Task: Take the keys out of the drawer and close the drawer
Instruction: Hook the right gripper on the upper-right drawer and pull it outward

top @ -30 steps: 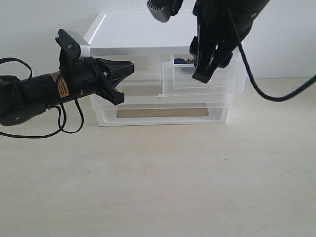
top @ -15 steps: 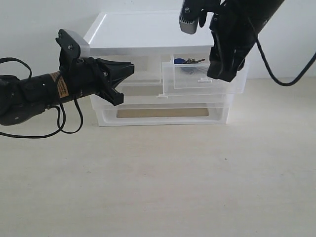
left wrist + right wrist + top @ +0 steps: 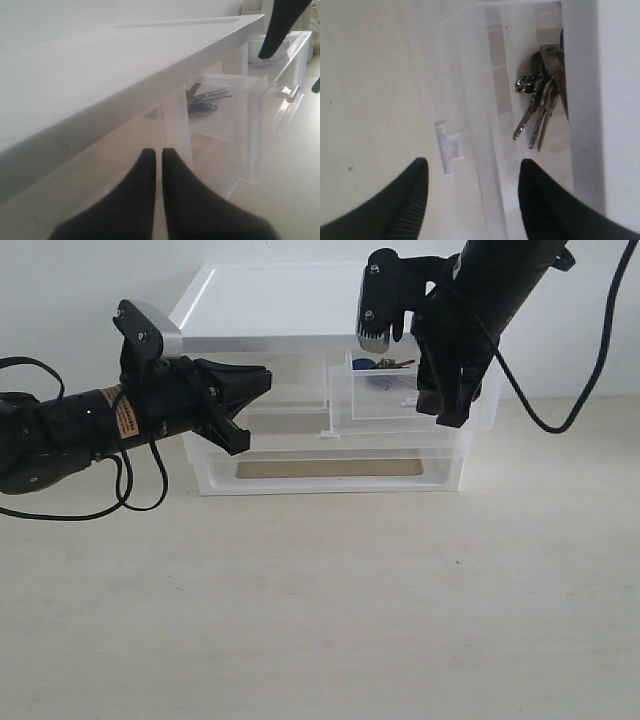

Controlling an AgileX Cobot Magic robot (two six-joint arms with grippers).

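Right wrist view: right gripper point(image 3: 472, 167) hovering above open drawer point(image 3: 507, 145), jaws spread, gripping nothing. Keys point(image 3: 545, 102) lying by drawer's rear edge, partly under cabinet point(image 3: 280, 310) top. Left gripper point(image 3: 156, 152) idling at cabinet front, jaws pressed together. Step: reaching for drawer's front to open it wider; next likely pulling it further forward.

Bearing one item only: pale beige table point(image 3: 320, 610), matte, running back to a white wall point(image 3: 90, 280). Standing at the rear centre of the table, resting flat on its base: translucent plastic unit point(image 3: 280, 310) with a white top. Sitting shut at the foot of the unit, just above the table: full-width drawer point(image 3: 330, 468). Projecting forward at the upper right: drawer point(image 3: 380, 405), standing partly open.
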